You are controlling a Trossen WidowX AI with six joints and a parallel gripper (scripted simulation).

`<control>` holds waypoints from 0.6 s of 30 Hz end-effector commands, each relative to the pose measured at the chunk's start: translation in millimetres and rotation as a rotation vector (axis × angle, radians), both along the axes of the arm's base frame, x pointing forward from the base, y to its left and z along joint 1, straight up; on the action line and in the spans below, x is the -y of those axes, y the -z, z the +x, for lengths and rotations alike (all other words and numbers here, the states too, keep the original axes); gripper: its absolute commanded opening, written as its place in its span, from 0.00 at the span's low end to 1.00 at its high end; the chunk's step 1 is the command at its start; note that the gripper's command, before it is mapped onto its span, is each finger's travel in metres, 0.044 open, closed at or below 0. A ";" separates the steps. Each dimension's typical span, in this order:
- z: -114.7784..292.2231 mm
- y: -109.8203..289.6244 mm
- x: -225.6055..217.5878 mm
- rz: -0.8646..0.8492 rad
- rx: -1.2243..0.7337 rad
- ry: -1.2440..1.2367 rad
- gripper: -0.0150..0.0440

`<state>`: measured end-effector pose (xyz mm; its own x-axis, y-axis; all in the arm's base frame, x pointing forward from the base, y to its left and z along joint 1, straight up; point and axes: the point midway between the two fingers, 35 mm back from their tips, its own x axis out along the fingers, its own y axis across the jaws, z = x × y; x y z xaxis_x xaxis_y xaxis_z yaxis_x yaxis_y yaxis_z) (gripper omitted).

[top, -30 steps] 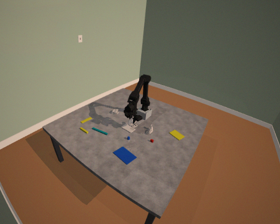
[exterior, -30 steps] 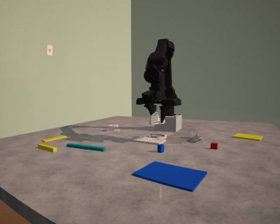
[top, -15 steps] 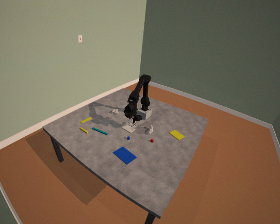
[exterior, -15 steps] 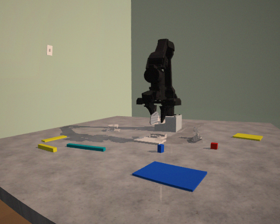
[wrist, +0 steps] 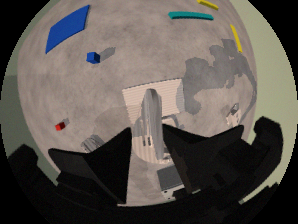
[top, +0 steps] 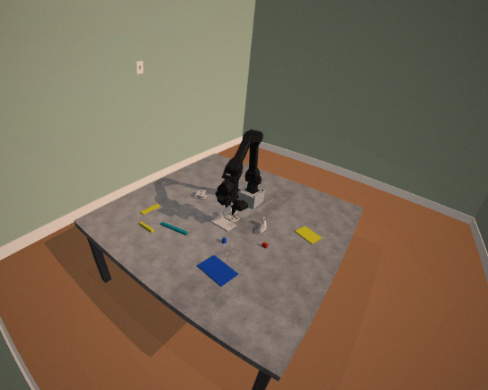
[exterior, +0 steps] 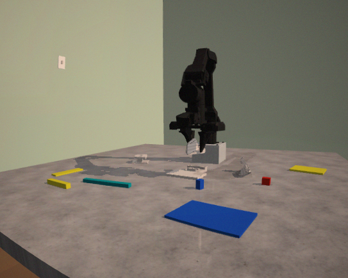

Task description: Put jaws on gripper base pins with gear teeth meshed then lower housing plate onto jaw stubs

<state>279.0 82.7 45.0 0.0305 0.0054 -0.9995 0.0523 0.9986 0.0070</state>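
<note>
My gripper (exterior: 196, 147) (wrist: 145, 128) is shut on a pale jaw (exterior: 191, 147) (wrist: 151, 107), which hangs between the fingertips with its broad end outward. The gripper holds it above the white gripper base (top: 222, 223) (exterior: 182, 173) (wrist: 172, 90), clear of it in the exterior view. The base lies flat; its pins are too small to tell and partly hidden in the wrist view. The other jaw (top: 263, 226) (exterior: 243, 170) (wrist: 91, 144) rests on the table to the base's right in the top and exterior views. The small white housing plate (top: 201, 194) (exterior: 141, 156) (wrist: 233, 115) stands back left.
A blue block (top: 224, 240) (exterior: 199, 184) (wrist: 93, 57) and a red block (top: 265, 245) (exterior: 266, 180) (wrist: 60, 126) are near the base. A blue plate (top: 217, 270) (exterior: 211, 218) lies in front. Teal (top: 173, 228) and yellow bars (top: 146, 226) lie left, a yellow plate (top: 308, 234) right.
</note>
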 end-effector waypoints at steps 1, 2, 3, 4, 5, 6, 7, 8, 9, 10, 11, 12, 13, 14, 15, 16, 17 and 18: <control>0.2 2.1 -0.2 0.002 -0.001 0.003 0.48; 0.4 3.7 -0.2 0.002 -0.001 0.003 0.48; 0.6 5.4 -0.3 0.002 -0.001 0.003 0.48; 0.7 7.0 -0.3 0.002 -0.001 0.003 0.48; 0.9 8.6 -0.4 0.002 -0.001 0.003 0.48; 1.0 10.2 -0.4 0.002 -0.001 0.003 0.48; 1.1 11.9 -0.4 0.002 -0.001 0.003 0.48; 1.2 13.5 -0.5 0.002 -0.001 0.003 0.48; 1.4 15.1 -0.5 0.002 -0.001 0.003 0.48; 1.4 16.7 -0.5 0.002 -0.001 0.003 0.48; 1.5 18.3 -0.5 0.002 -0.001 0.003 0.48; 1.6 20.0 -0.6 0.002 -0.001 0.003 0.48; 1.7 21.6 -0.6 0.002 -0.001 0.003 0.48; 1.7 23.2 -0.6 0.002 -0.001 0.004 0.48; 1.8 24.8 -0.6 0.002 -0.001 0.004 0.48; 1.8 26.4 -0.6 0.002 -0.001 0.004 0.48; 1.8 28.0 -0.6 0.002 -0.001 0.004 0.48; 1.8 29.6 -0.6 0.002 -0.001 0.004 0.48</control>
